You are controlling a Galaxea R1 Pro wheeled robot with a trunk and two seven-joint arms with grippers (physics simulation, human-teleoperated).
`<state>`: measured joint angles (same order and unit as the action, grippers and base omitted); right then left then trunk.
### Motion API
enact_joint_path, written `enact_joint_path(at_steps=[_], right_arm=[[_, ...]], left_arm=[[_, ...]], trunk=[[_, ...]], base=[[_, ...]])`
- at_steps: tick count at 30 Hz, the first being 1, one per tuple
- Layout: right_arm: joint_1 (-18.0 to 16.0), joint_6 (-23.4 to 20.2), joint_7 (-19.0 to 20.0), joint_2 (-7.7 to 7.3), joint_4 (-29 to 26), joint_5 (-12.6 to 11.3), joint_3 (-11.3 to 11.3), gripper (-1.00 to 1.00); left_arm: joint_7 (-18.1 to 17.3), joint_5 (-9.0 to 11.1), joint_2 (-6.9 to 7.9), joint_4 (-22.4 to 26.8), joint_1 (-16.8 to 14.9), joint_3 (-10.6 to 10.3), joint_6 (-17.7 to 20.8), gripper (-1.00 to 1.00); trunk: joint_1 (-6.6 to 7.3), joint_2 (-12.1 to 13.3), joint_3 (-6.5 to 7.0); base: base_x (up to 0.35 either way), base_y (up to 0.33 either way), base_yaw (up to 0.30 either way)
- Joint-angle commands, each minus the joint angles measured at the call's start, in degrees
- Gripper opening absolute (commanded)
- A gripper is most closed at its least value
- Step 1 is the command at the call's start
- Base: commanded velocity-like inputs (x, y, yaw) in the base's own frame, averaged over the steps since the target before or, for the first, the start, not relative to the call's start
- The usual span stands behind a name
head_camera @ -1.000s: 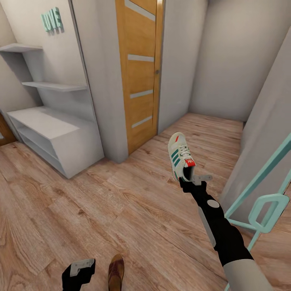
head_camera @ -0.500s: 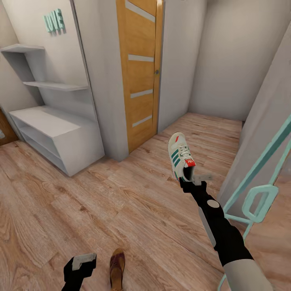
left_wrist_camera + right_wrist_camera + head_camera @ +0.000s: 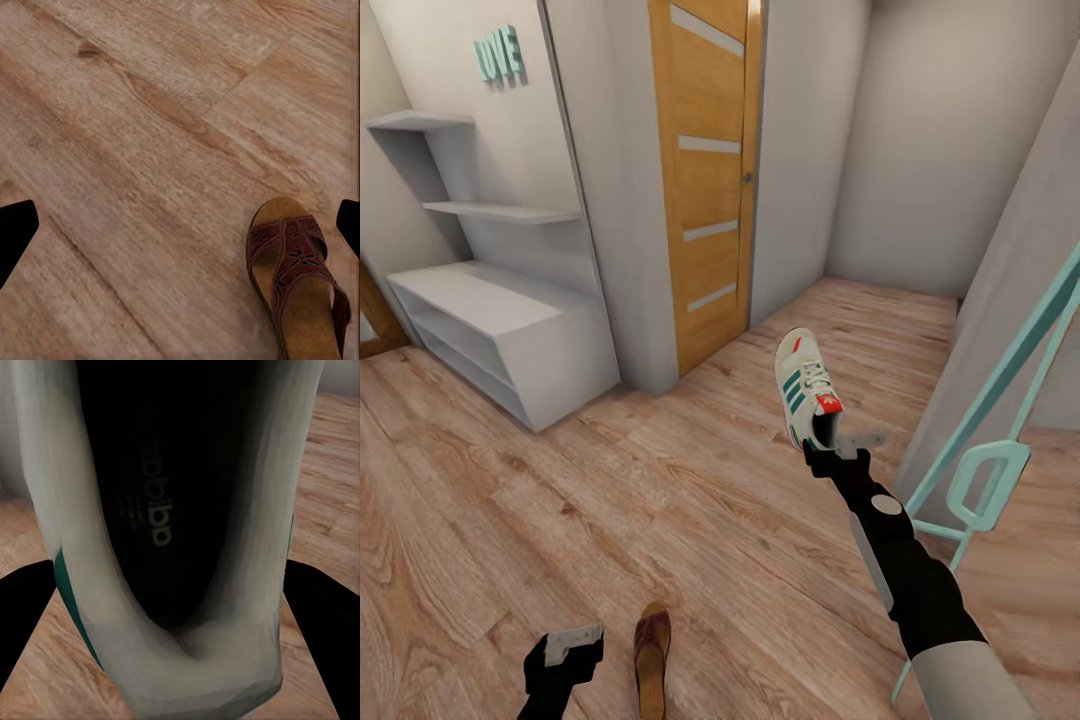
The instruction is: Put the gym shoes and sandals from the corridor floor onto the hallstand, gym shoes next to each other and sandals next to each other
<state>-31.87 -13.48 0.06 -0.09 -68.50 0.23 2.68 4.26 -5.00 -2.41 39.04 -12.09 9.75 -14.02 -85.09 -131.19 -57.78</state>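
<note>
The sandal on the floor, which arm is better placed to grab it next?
Left. The left gripper hangs open just beside the sandal, which lies on the floor. The right gripper already holds a gym shoe.

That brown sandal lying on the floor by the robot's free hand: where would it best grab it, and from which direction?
Probably from above, closing on the wide patterned strap of the sandal. The sandal lies flat, sole down, on the corridor floor, so its strap arches up over the tan footbed and gives the fingers something raised to pinch. The left gripper is open and sits just beside it; the right gripper already holds a gym shoe.
</note>
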Motion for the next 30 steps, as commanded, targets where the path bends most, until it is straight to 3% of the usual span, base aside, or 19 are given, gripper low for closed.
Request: enact_joint_path(at_steps=[1,13,23,27,30], right_arm=[[0.0,-0.3,0.0,0.00,-0.1,0.0,0.0,-1.00],[0.0,-0.3,0.0,0.00,-0.1,0.0,0.0,-1.00],[0.0,-0.3,0.0,0.00,-0.1,0.0,0.0,-1.00],[0.0,-0.3,-0.1,0.00,-0.1,0.0,0.0,-1.00],[0.0,-0.3,0.0,0.00,0.0,0.0,0.0,-1.00]], left_arm=[[0.1,-0.5,-0.12,0.1,-0.4,0.2,-0.1,1.00],[0.1,-0.5,-0.19,0.0,-0.8,0.2,-0.1,1.00],[0.2,-0.6,-0.35,0.1,-1.6,0.0,0.0,1.00],[0.7,-0.6,-0.38,0.1,-3.4,-0.1,1.2,1.00],[3.9,-0.5,-1.29,0.0,-5.8,-0.1,6.0,1.00]], trunk=[[0.01,0.0,-0.05],[0.01,0.0,-0.05],[0.01,0.0,-0.05],[0.01,0.0,-0.05],[0.01,0.0,-0.05]], base=[[-0.196,0.000,0.000],[-0.303,0.000,0.000],[-0.048,0.000,0.000],[-0.003,0.000,0.000],[0.000,0.000,0.000]])
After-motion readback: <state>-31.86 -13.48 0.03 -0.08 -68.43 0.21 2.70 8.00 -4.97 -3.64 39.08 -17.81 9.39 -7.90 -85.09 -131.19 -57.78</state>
